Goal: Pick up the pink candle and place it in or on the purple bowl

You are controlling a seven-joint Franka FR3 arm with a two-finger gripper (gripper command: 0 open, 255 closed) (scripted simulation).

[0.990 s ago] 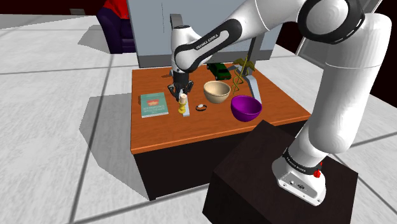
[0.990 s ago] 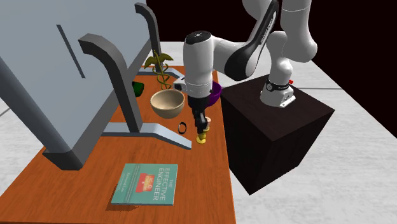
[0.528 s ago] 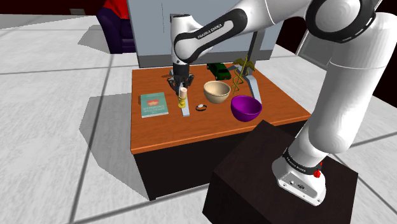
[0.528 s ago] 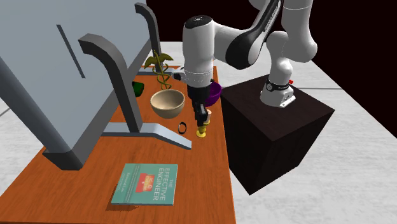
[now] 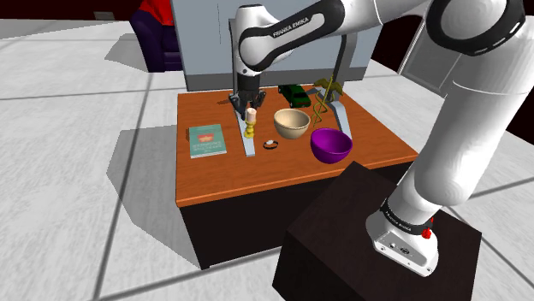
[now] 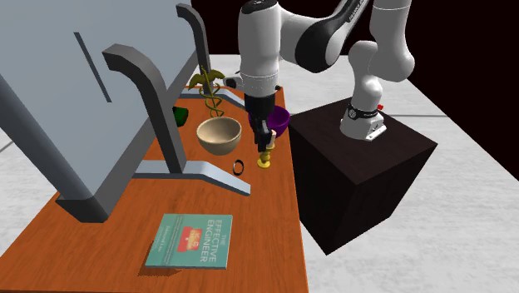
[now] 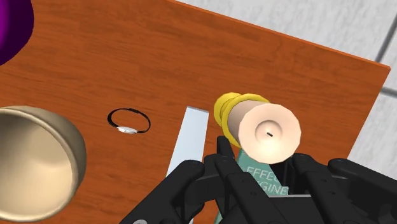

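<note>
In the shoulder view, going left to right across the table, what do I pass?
book → candle → tan bowl → purple bowl

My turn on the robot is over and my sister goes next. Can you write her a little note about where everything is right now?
End effector: shut on the candle, a pale pinkish one in a yellow holder.
Where: the candle is held upright, seemingly just clear of the wooden table, between the book and the tan bowl. The purple bowl sits empty beyond the tan bowl, near the table edge by the stand.
Done: the candle is grasped.
Left: carry it over the purple bowl, lower it in, open the fingers.
</note>
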